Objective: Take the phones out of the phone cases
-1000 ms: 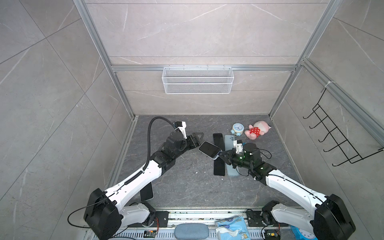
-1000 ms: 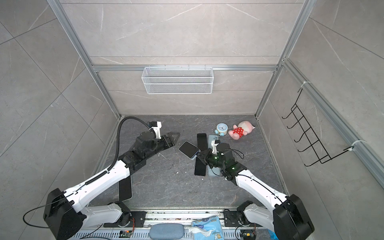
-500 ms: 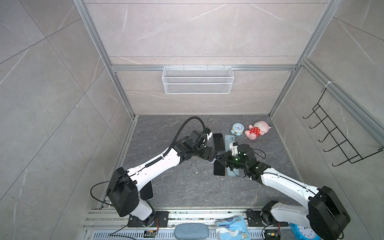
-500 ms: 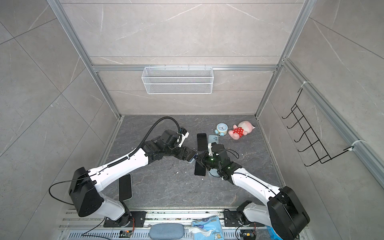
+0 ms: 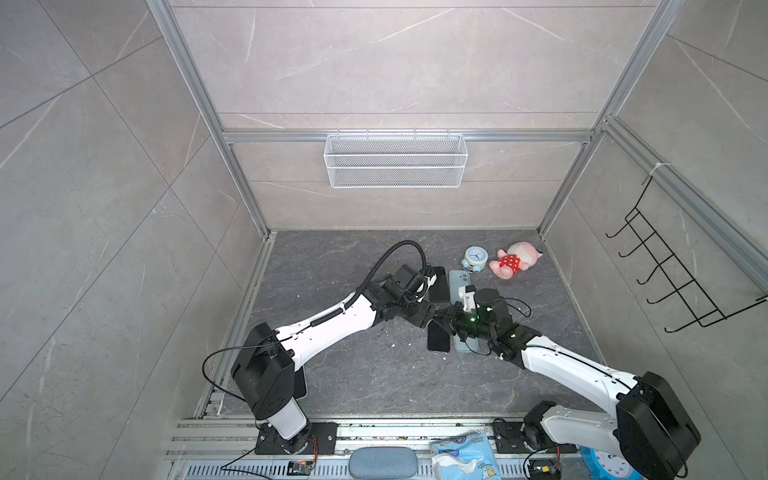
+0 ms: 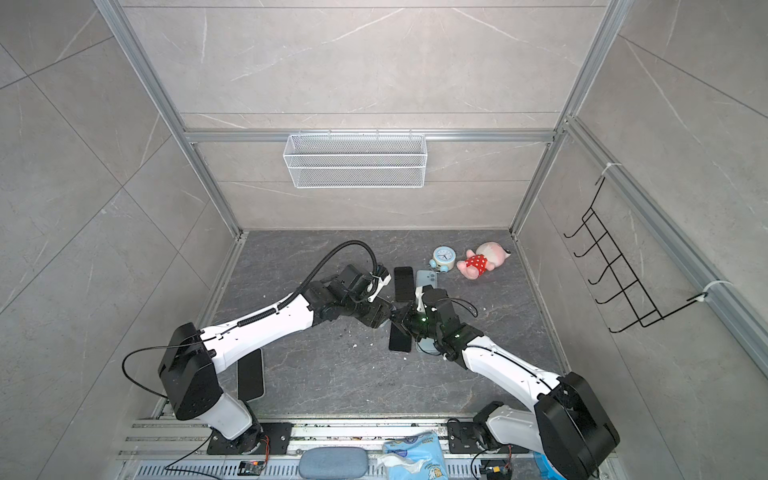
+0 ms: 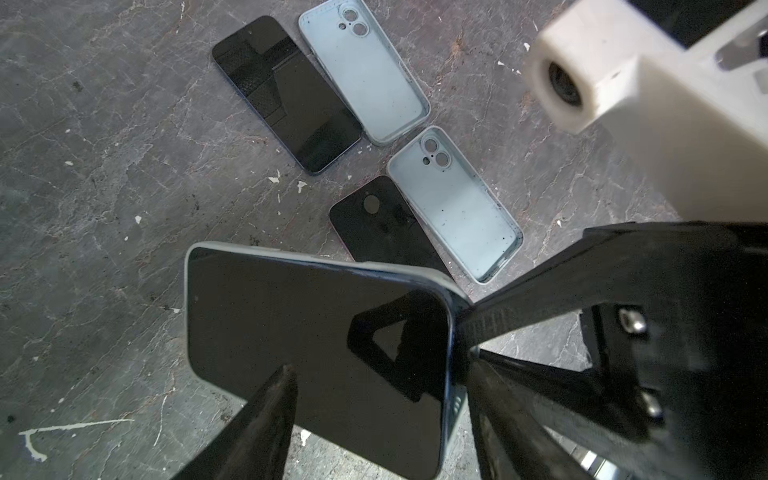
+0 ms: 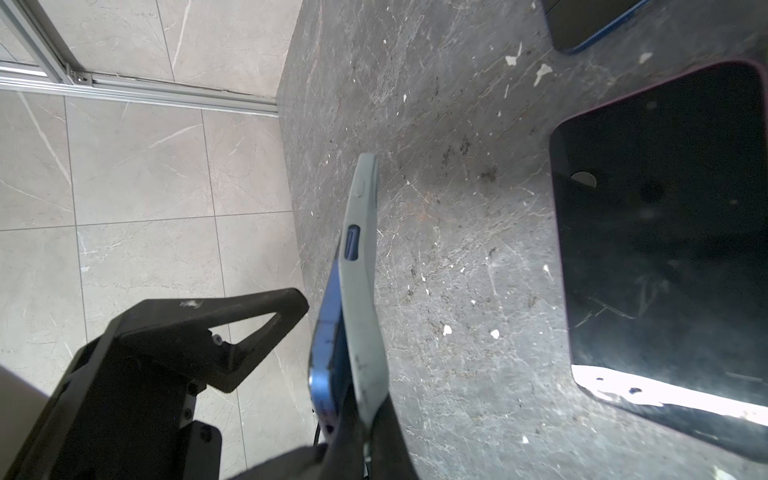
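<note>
Three bare phones (image 7: 286, 95), one cased phone (image 7: 316, 353), two empty cases (image 7: 455, 208), one plush toy (image 5: 513, 264), one wire basket (image 5: 395, 160) showing.

A dark stone table (image 5: 353, 374), flecked with white chips, is seen. Just beyond the left pincer (image 5: 428, 313), a black phone (image 5: 439, 284) and an empty case (image 5: 459, 282) are laid side by side. Beneath the right pincer (image 7: 467, 336), a second phone (image 5: 438, 338) and second case (image 7: 457, 208) are laid likewise. Farther beyond are set a clock (image 5: 475, 258) and a plush toy (image 5: 513, 259).
</note>
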Action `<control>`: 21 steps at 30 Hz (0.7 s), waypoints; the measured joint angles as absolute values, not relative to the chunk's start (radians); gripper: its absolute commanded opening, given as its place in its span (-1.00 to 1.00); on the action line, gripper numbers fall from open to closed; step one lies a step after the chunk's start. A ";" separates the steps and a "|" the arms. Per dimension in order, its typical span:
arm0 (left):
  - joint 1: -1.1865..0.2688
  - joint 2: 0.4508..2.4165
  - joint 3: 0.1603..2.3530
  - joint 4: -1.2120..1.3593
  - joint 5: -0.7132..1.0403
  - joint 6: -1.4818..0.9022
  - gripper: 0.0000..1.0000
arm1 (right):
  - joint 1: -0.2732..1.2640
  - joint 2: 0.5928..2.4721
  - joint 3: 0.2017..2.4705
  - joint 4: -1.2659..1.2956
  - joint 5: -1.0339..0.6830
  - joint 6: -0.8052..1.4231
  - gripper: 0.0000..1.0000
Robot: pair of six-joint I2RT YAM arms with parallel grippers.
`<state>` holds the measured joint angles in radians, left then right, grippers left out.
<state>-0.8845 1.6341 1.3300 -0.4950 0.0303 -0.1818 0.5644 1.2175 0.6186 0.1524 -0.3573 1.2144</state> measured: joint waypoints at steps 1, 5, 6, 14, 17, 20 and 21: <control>-0.888 1.639 1.336 -0.497 0.015 -0.179 0.29 | 0.565 1.217 0.619 0.152 -0.355 1.214 -1.00; -0.905 1.667 1.361 -0.501 -0.053 -0.165 0.27 | 0.565 1.217 0.612 0.153 -0.339 1.215 -1.00; -0.907 1.670 1.361 -0.501 -0.064 -0.162 0.26 | 0.565 1.217 0.610 0.152 -0.338 1.215 -1.00; -0.936 1.695 1.362 -0.500 -0.113 -0.143 0.08 | 0.569 1.217 0.590 0.142 -0.324 1.219 -1.00; -0.947 1.695 1.362 -0.500 -0.132 -0.138 -0.04 | 0.571 1.217 0.590 0.146 -0.320 1.219 -1.00; -0.959 1.695 1.362 -0.499 -0.153 -0.133 -0.17 | 0.574 1.217 0.588 0.151 -0.317 1.225 -1.00; -0.962 1.695 1.361 -0.500 -0.159 -0.131 -0.19 | 0.575 1.217 0.588 0.153 -0.317 1.227 -1.00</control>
<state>-0.9615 1.6955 1.3613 -0.4995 -0.1585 -0.1307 0.5751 1.2175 0.5877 0.1532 -0.3168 1.2266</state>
